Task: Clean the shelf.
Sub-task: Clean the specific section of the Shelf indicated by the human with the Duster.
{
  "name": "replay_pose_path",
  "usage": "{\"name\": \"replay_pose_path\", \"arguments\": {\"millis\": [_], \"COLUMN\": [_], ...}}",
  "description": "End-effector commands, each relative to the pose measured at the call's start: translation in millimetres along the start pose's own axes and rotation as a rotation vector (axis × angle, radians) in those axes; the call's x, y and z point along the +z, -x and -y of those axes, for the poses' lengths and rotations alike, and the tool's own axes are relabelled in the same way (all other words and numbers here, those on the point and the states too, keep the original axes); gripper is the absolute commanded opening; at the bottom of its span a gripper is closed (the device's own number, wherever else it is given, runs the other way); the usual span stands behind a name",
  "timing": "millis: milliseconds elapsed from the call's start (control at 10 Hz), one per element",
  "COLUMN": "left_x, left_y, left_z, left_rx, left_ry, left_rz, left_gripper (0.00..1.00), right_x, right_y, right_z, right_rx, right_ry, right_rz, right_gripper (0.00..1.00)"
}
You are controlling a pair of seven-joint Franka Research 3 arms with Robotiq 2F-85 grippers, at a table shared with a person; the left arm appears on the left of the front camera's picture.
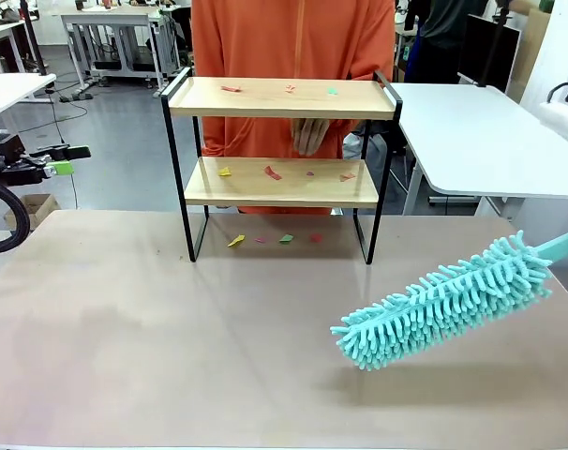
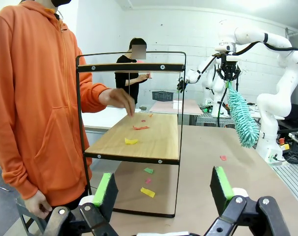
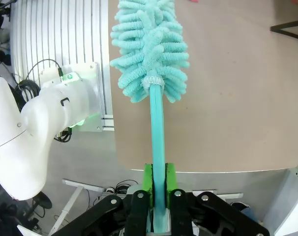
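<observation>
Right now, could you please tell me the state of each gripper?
Left gripper: open, holding nothing.
Right gripper: shut on the handle of the teal duster.

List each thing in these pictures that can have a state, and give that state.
shelf: upright, littered on both boards.
paper scraps: loose on boards and table.
duster: lifted above table, gripped by handle.
left gripper: open, empty.
right gripper: shut on the duster.

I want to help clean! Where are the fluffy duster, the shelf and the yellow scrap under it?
duster [image 1: 443, 305], front view, middle of fluffy head
shelf [image 1: 265, 97], front view, bare top board
yellow scrap [image 1: 236, 241], front view, its middle
</observation>
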State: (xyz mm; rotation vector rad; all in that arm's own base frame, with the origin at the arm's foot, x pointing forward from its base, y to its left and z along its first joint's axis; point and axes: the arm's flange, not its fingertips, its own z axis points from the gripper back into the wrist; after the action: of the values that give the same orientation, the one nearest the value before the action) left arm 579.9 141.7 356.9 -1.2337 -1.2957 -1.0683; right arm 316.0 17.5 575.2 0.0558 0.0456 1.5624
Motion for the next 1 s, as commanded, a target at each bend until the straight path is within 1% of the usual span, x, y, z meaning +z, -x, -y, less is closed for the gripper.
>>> {"name": "replay_pose_path", "arguments": {"millis": [0,900], "left_x": [-1.2,-1.2], "left_y": [-2.3,-2.3], "left_z": [3.7,3.7], "left_rx": [-0.005,-0.005], "left_ry": [-0.003,-0.003], "left_rz": [-0.01,-0.01], "left_gripper": [1.0,1.0], "right_x": [1.4,1.4], "right_y": [2.0,2.0], "right_z": [-1.5,-1.5], "right_rx": [-0.001,-0.001], "right_ry": [0.004,0.004], "right_rz": [-0.001,-0.001], "right_gripper": [0.13,0.13]}}
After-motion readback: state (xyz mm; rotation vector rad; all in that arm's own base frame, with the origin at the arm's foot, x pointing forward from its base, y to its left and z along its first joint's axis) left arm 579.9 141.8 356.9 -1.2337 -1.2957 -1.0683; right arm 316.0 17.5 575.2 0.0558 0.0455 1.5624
